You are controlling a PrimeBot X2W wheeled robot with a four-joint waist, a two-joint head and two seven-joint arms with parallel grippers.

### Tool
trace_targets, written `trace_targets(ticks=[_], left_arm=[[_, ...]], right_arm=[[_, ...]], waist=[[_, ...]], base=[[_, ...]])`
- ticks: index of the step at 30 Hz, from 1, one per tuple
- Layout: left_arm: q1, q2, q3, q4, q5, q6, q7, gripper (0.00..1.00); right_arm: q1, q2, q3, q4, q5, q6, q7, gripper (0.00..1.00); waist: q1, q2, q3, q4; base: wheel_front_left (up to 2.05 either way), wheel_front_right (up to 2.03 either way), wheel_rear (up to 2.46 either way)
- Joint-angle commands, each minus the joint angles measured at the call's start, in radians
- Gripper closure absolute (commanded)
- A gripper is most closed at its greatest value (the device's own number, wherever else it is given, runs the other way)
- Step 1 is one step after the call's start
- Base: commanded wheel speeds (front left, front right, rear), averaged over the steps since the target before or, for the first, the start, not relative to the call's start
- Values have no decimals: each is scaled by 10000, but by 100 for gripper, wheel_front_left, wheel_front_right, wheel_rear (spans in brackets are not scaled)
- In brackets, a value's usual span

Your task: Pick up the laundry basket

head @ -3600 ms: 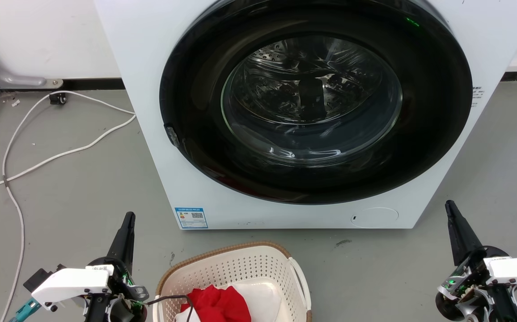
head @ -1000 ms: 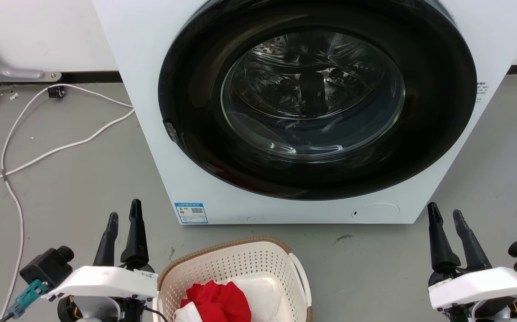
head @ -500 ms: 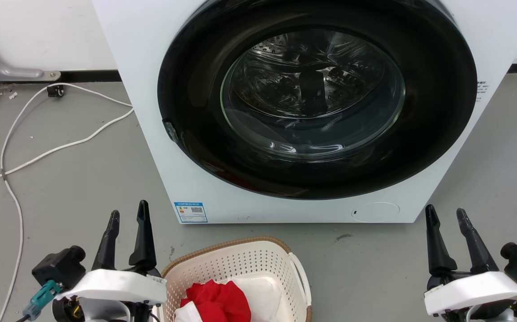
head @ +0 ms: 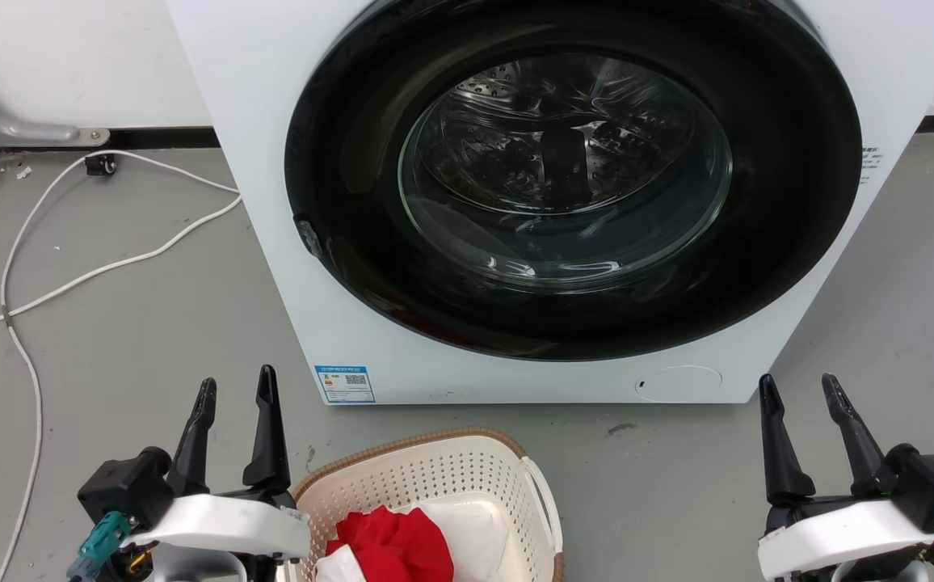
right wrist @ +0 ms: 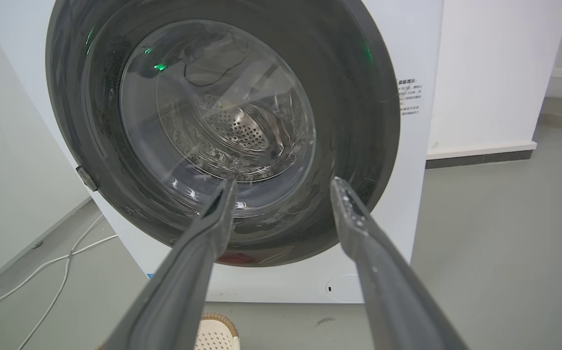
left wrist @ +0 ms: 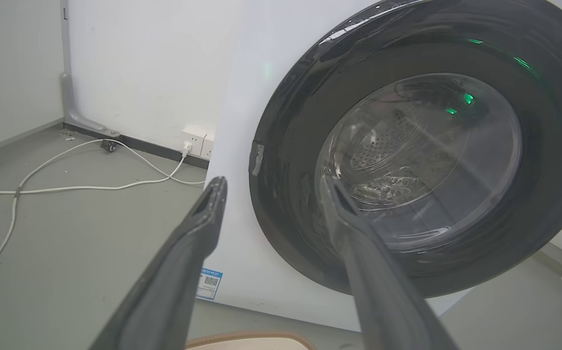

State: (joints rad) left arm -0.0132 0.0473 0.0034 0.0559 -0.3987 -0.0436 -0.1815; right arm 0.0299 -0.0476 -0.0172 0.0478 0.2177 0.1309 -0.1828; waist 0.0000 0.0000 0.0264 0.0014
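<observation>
Left hand (head: 237, 380) and right hand (head: 798, 381): fingers parted, nothing held. Cream-white, brown-rimmed perforated plastic laundry basket (head: 435, 477) rests on grey floor (head: 152, 323) between them, just beside the left hand, before the white front-loading washing machine (head: 273, 121); red cloth (head: 390, 541) lies inside.

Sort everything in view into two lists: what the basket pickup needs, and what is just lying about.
For the job:
laundry basket
its white side handle
left gripper, open
right gripper, open

Just there:
washing machine
white cable on the floor
red cloth and white cloth inside the basket
</observation>
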Motion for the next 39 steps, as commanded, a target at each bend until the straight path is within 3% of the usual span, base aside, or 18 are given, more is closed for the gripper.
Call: trace_targets(ticks=[1,39], left_arm=[[52,33,-18,-120,271,35,-108,0],[309,43,-245,-245,3278,269,-858,0]], right_arm=[[75,-41,23,-153,-284,-2,-95,0],[411,-43,51,-416,-3091,-3,-837,0]], waist=[[0,0,-3,-1],[0,0,148,-34]], base=[[0,0,0],[0,0,0]])
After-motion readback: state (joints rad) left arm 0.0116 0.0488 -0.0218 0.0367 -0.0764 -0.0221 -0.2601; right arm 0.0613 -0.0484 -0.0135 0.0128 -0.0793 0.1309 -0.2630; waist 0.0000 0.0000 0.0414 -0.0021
